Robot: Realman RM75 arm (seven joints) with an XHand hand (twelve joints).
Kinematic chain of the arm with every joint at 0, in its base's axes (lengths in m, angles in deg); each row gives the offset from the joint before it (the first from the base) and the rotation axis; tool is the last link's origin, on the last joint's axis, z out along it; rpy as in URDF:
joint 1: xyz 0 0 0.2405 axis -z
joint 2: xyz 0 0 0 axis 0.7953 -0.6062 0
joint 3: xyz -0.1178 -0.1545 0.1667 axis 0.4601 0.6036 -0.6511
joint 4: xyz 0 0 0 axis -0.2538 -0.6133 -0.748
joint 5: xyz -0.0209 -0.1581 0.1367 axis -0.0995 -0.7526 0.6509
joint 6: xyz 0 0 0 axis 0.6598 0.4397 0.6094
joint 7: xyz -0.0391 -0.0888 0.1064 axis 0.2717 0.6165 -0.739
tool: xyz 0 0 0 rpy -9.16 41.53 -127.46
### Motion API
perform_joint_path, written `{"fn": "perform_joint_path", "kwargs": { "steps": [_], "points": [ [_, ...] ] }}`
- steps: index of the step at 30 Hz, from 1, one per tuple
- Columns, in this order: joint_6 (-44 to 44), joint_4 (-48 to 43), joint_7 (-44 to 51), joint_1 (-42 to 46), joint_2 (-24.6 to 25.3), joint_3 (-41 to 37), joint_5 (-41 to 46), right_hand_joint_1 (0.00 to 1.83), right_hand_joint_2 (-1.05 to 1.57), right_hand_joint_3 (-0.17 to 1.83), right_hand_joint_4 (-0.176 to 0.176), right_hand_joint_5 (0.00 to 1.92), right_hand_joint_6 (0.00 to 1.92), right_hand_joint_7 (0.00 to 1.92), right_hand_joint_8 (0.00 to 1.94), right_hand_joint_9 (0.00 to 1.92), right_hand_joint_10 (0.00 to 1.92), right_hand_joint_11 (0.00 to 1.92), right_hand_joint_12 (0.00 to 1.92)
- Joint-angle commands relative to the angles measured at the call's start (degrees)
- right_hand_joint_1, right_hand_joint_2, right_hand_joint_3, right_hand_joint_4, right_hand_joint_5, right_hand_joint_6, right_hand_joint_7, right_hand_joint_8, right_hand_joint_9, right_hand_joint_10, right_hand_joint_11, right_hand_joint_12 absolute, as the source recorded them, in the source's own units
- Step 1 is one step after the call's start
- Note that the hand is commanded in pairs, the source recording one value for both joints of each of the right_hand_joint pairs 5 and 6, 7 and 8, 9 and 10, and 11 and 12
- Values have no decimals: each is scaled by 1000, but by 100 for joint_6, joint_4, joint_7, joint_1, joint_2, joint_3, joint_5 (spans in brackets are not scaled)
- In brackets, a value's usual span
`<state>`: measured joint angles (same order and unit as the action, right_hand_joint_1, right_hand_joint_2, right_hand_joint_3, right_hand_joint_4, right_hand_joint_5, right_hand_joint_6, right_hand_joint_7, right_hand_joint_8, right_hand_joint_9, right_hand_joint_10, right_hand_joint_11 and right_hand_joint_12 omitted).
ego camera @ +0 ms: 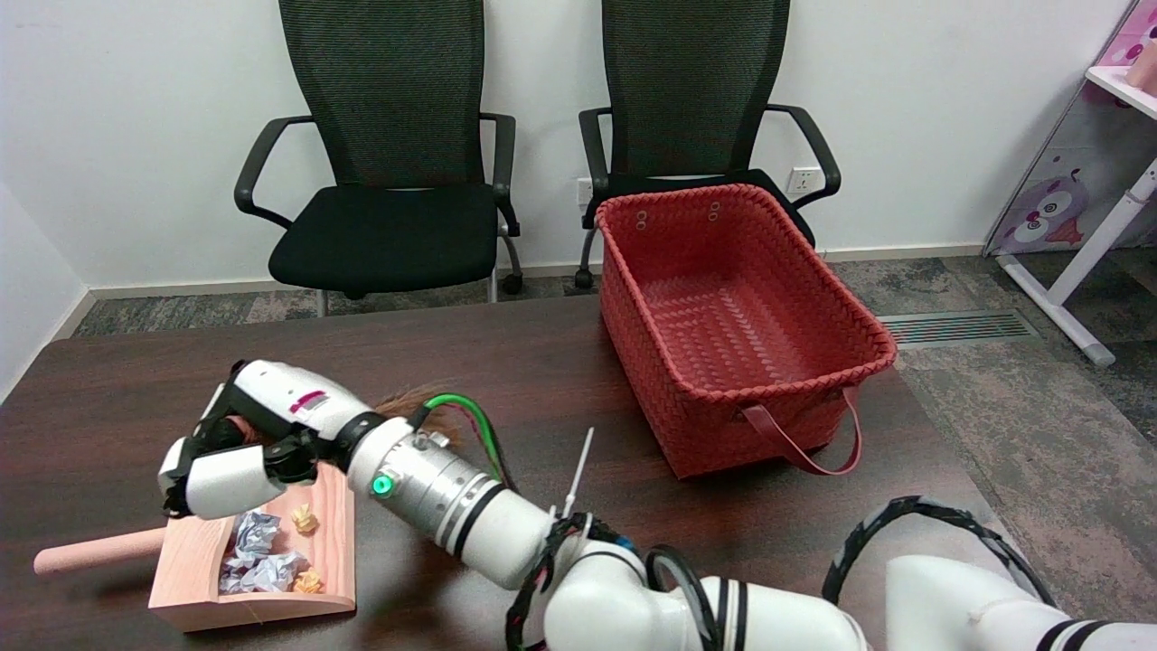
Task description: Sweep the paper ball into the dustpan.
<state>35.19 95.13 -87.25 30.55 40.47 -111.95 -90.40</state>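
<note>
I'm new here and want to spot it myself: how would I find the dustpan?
Start at the dark table and look to its near left corner, away from the red basket on the right. The dustpan is the pale wooden scoop there, with a round handle pointing left and crumpled paper inside; the robot's right hand is just above it.
</note>
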Motion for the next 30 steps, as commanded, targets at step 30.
{"fn": "perform_joint_path", "kwargs": {
  "steps": [30],
  "points": [
    [1832,-327,-5086,-1004,238,770,953,914,996,1777,-2,1920,1920,1920,1920,1920,1920,1920,1920]
  ]
}}
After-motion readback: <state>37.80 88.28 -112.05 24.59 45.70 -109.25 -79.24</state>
